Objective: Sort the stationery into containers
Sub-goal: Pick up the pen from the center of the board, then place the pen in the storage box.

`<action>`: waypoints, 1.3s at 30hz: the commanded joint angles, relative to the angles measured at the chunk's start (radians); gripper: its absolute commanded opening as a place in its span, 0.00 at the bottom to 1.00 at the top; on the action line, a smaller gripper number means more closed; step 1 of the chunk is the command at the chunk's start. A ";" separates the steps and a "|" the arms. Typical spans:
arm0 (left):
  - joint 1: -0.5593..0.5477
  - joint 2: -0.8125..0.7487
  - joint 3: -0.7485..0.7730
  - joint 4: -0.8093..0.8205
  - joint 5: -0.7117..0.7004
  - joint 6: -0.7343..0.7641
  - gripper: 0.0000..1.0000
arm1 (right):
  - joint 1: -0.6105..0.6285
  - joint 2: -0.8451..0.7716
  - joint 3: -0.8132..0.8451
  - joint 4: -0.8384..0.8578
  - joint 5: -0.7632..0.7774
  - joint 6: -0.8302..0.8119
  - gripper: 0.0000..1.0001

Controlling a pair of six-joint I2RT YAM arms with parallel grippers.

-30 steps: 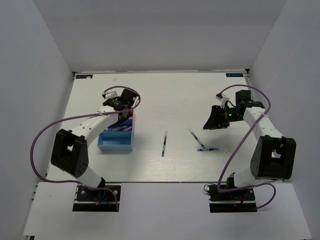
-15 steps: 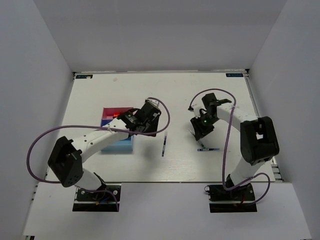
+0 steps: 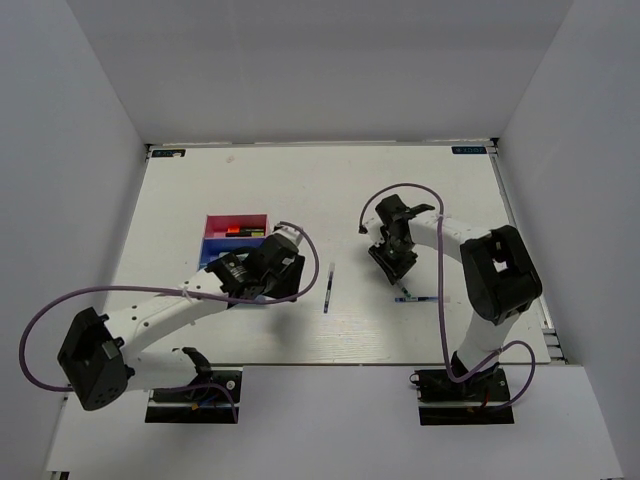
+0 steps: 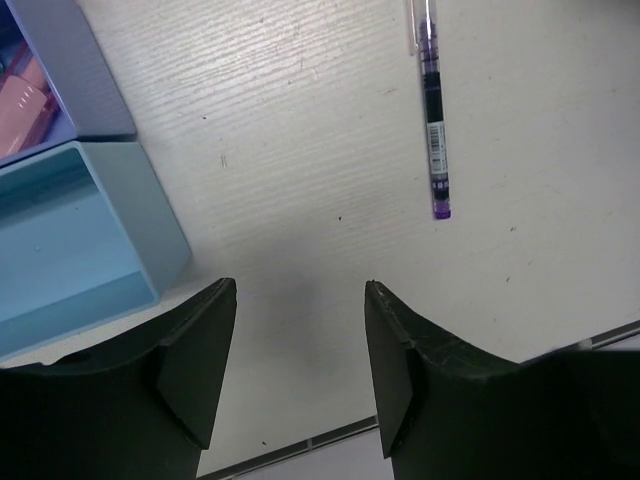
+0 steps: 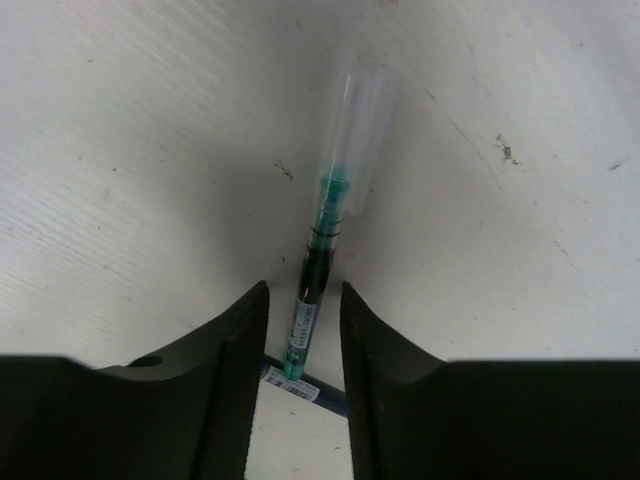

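We see the left gripper (image 4: pixel 300 290) hanging low over the white table (image 3: pixel 300 180) with its fingers spread wide and nothing between them. It sits just right of the light blue tray (image 4: pixel 150 225). The dark blue tray (image 4: pixel 85 75) stands against that tray's far side, with pale pink items (image 4: pixel 22 98) lying in it. The magenta-pink tray (image 3: pixel 212 222) is farthest of the three, and bright-capped highlighters (image 3: pixel 240 230) lie along its near wall. A purple pen (image 4: pixel 433 130) lies on the table to the right of the left gripper, apart from the trays and roughly between the two arms.

The right gripper (image 5: pixel 303 290) is down at the table right of centre. Its fingers straddle a green pen (image 5: pixel 318 262) whose clear cap points away from the wrist. We see a thin strip of table on either side of the barrel, so the fingers are close around the pen but not pinching it. A second dark pen (image 5: pixel 300 388) lies crosswise at the green pen's near end.
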 commanded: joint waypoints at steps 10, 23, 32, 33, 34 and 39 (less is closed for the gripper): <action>-0.074 -0.166 0.002 -0.014 -0.026 -0.003 0.66 | 0.000 0.099 -0.043 0.024 0.100 -0.006 0.00; -0.120 -0.313 0.096 -0.152 -0.043 0.031 0.67 | 0.052 -0.029 0.126 -0.117 -0.259 -0.037 0.00; -0.121 -0.359 0.306 -0.122 0.179 0.135 0.67 | 0.248 0.301 0.946 -0.439 -0.702 -0.069 0.00; -0.124 -0.367 0.306 -0.112 0.194 0.138 0.67 | 0.270 0.365 1.004 -0.444 -0.781 -0.058 0.00; -0.124 -0.378 0.301 -0.086 0.210 0.146 0.67 | 0.281 0.414 1.116 -0.430 -0.803 -0.046 0.00; -0.124 -0.370 0.306 -0.029 0.325 0.164 0.67 | 0.365 0.419 0.999 -0.115 -0.966 0.003 0.00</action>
